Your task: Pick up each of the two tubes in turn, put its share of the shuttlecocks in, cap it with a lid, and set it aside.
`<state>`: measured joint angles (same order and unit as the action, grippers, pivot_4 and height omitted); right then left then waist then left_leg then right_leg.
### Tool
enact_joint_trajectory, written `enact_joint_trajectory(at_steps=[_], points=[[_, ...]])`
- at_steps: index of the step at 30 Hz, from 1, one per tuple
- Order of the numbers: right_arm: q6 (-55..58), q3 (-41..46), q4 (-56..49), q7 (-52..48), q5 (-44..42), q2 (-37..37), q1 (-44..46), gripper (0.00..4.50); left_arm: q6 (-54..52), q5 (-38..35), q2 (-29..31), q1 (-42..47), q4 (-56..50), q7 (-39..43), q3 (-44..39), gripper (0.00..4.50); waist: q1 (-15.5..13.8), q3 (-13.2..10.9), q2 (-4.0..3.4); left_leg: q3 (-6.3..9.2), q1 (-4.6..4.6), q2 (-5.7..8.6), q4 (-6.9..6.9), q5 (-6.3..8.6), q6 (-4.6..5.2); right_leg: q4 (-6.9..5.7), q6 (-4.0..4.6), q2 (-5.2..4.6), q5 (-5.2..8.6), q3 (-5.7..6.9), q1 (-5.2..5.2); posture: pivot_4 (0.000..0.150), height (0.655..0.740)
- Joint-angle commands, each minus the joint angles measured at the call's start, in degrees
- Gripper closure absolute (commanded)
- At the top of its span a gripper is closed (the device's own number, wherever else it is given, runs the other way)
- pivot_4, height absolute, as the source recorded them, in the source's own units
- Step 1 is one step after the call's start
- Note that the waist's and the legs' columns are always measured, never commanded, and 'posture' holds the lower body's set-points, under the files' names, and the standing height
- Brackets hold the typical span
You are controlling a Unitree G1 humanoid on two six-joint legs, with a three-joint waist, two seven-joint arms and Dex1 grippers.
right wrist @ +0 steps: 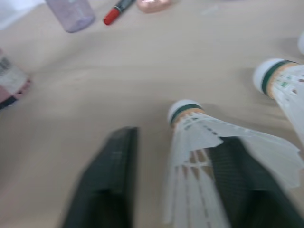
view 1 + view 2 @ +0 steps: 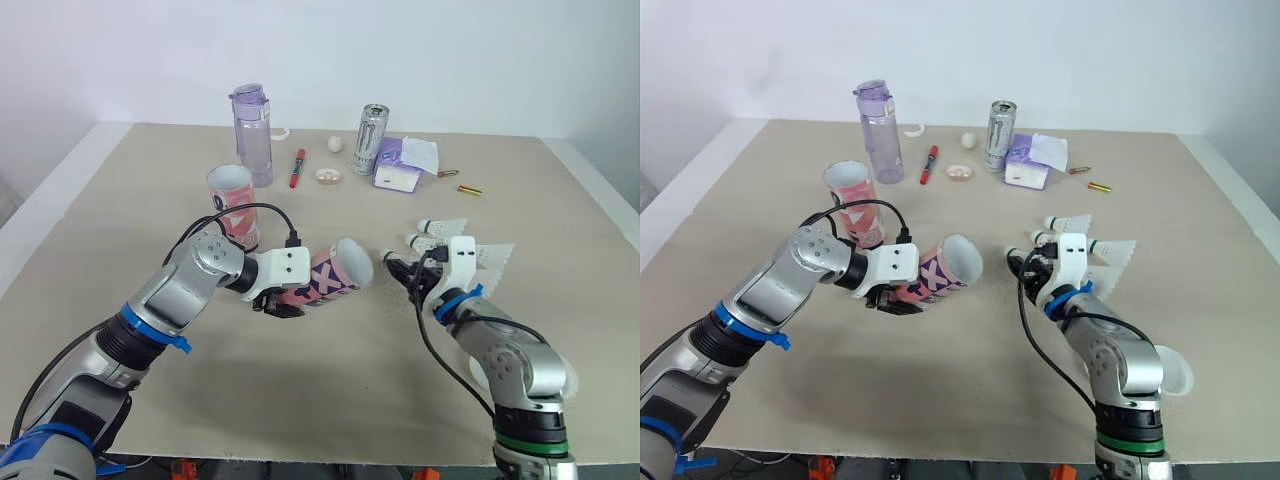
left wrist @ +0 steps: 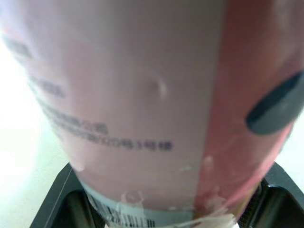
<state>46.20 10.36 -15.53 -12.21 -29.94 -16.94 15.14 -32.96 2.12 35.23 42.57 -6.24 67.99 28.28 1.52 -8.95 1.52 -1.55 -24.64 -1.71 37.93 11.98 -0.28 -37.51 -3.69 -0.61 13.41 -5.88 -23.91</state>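
Left tool (image 2: 280,300) clamped on tube (image 2: 335,272), open mouth facing 3 o'clock. Right tool (image 2: 402,270) fingers apart, straddling shuttlecock (image 1: 190,123) on counter (image 2: 300,400).

Left arm (image 2: 160,300) reaches forward and inward, elbow bent, forearm raised off the desk (image 2: 330,390). Left gripper (image 2: 284,303) is clamped around a tube (image 2: 335,272), held roughly level in the fingers with its open mouth toward the right gripper (image 2: 400,268). Both left finger pads are pressed on the tube wall. Right arm (image 2: 510,365) is bent at the elbow, forearm forward, wrist low. Right fingers (image 1: 107,190) are spread, low over the desk, tips forward and inward. A shuttlecock (image 1: 199,128) lies in the gap against one finger, clear of the other. Grippers are near each other, apart.
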Motion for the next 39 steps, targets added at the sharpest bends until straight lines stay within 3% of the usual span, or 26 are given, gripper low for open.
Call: enact_joint_trajectory(at_steps=[1,9,13,20,23,29,39], points=[[0.2,0.0,-0.8,0.3,0.0,0.3,1.4,4.32,-0.3,0.0,0.2,-0.1,-1.4,-0.5,-0.7,1.64,0.0,0.0,0.00,0.00,0.00,0.00,0.00,0.00,0.00,0.00,0.00,0.00,0.00,0.00,0.00,0.150,0.7400],[1.3,0.0,-3.3,0.3,-0.6,0.3,1.9,4.43,0.3,0.0,-0.4,0.4,-0.1,-0.7,-0.7,1.64,0.0,0.0,0.00,0.00,0.00,0.00,0.00,0.00,0.00,0.00,0.00,0.00,0.00,-0.01,0.01,0.150,0.7400],[3.9,2.9,-11.5,-1.1,-5.0,-2.4,3.1,4.43,1.0,0.0,-0.6,0.7,0.8,-0.4,-0.6,1.64,0.0,0.0,-0.02,0.01,-0.01,0.00,0.00,0.00,0.00,0.00,-0.02,0.00,-0.01,-0.01,0.00,0.150,0.7400],[6.4,11.0,-20.0,-12.4,-15.1,-19.5,7.8,4.43,2.6,0.2,-0.8,1.5,2.8,0.2,-0.6,1.64,-0.1,0.0,-0.04,-0.02,-0.02,0.06,0.03,0.00,0.00,0.07,0.04,-0.10,0.03,-0.03,0.03,0.150,0.7400],[1.9,11.8,-22.9,-22.0,-16.2,-27.5,7.4,4.43,3.0,0.2,-0.9,1.7,3.5,0.3,-0.5,1.64,-0.1,0.0,-0.02,-0.02,0.01,0.03,0.01,0.00,0.00,0.10,0.10,-0.07,0.06,-0.01,0.05,0.150,0.7400],[-13.3,7.2,-27.2,-39.6,-7.8,-38.6,1.7,4.43,3.1,0.1,-1.2,1.9,4.3,0.5,-0.5,1.64,-0.1,0.0,-0.01,0.02,0.01,0.04,-0.05,0.00,0.00,0.10,0.08,-0.05,0.09,0.04,0.06,0.150,0.7400],[-25.7,-4.8,-21.0,-41.7,6.5,-39.2,4.0,4.43,2.4,-0.1,-2.0,2.3,3.8,0.4,-0.5,1.64,-0.2,0.0,-0.01,-0.06,-0.03,0.04,0.19,0.00,0.00,0.12,0.11,-0.10,0.04,-0.02,0.06,0.150,0.7400]])
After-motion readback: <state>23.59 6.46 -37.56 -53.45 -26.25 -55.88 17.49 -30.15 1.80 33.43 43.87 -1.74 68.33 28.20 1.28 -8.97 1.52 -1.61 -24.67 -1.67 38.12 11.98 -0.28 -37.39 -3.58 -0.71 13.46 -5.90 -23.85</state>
